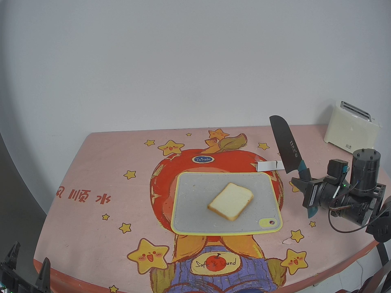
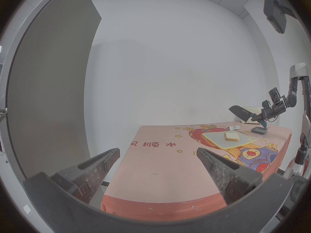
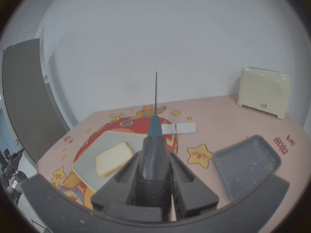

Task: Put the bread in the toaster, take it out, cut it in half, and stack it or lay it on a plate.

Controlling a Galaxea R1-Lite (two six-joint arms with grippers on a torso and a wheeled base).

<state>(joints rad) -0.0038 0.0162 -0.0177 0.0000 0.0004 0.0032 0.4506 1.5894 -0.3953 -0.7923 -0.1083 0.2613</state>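
Left gripper [image 1: 31, 253], jaws parted, empty, off near corner of pink cartoon-print table [image 1: 102, 232]; grey yellow-rimmed cutting board [image 1: 191, 208], centre; cream toaster [image 1: 351, 129], far right; right gripper [image 3: 155, 160] clamping black teal-handled knife [image 1: 286, 145], blade up; white bread slice [image 1: 231, 200] on board, apart from both jaws.

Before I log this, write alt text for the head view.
The right gripper holds a black knife blade-up beside a grey cutting board, where one uncut slice of bread lies. A cream toaster stands at the far right corner of the pink table; the left gripper sits open at its near left edge.
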